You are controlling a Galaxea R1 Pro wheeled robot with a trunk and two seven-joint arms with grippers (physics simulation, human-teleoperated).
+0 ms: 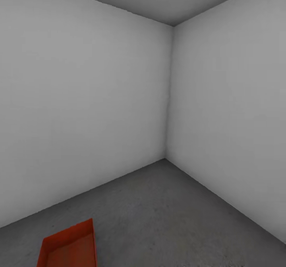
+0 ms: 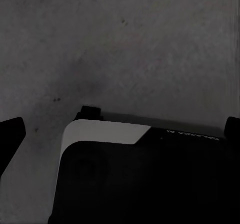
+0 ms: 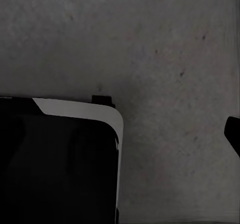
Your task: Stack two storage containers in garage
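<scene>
Garage corner, bare walls (image 1: 79, 100); 1 storage container (image 1: 69, 247) on floor (image 1: 167, 219).

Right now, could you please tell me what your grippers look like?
The left gripper has plain matte black fingers that taper to blunt, angled tips, and I see no markings or cables on them. On the right gripper I can see one similar black fingertip. It is too dark to make out finer detail.
</scene>
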